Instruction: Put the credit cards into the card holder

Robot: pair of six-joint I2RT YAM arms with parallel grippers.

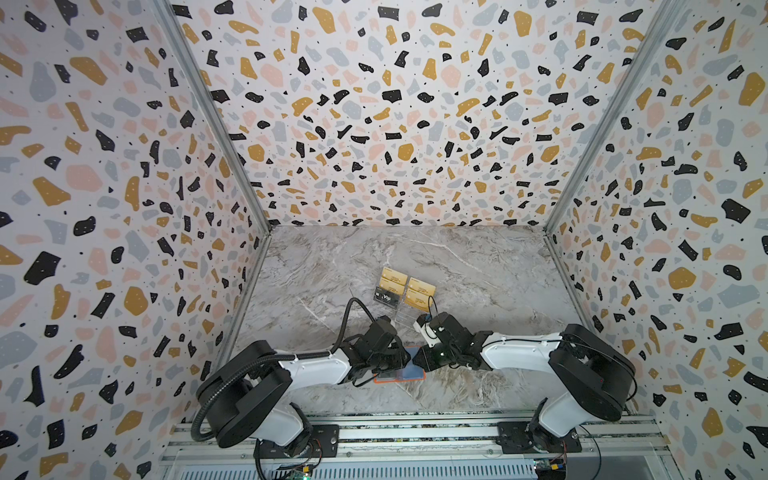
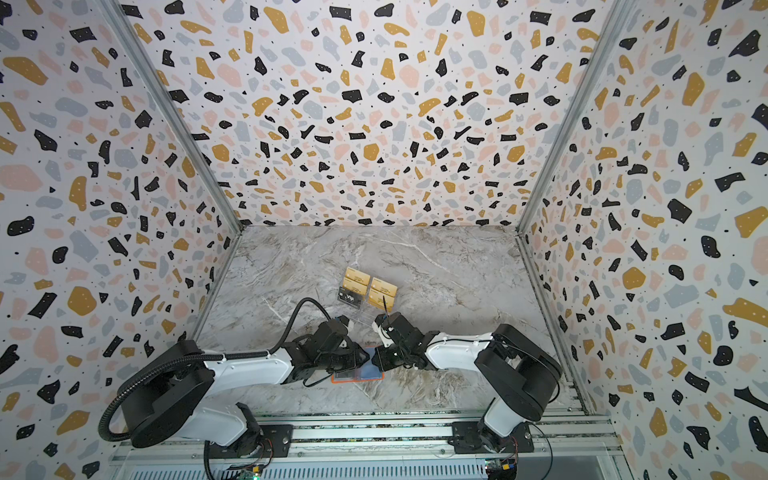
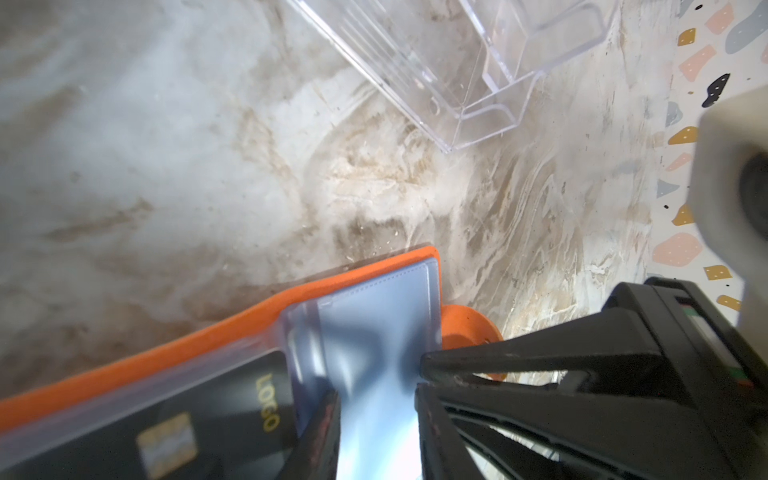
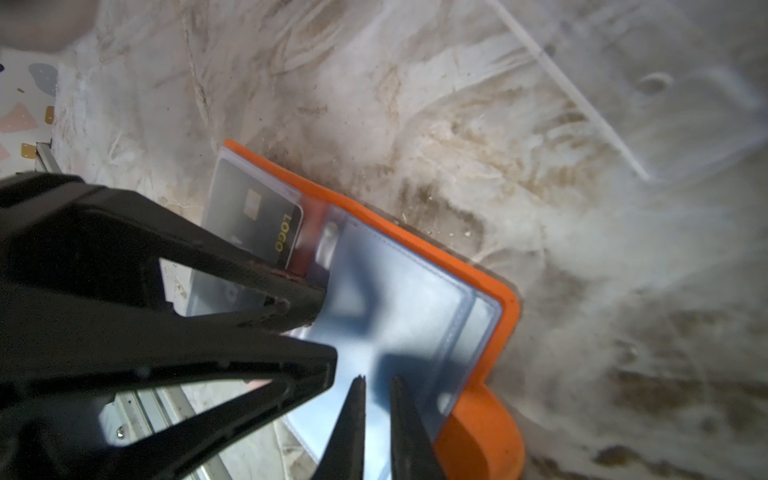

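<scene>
One black card (image 4: 257, 216) was found sleeved in the card holder (image 4: 482, 432), the remaining credit cards (image 1: 409, 291) left in the acrylic stand (image 3: 457, 62); a sleeve (image 4: 407, 299) was pinched by the right hand (image 4: 378, 386), the left hand (image 4: 324, 330) held slightly parted.

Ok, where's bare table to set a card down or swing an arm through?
Free: the marble between the acrylic stand and back wall, both flanks of the stand, and the front strip between the card holder and the rail. Crowded: front centre, where left gripper and right gripper meet over the holder.
</scene>
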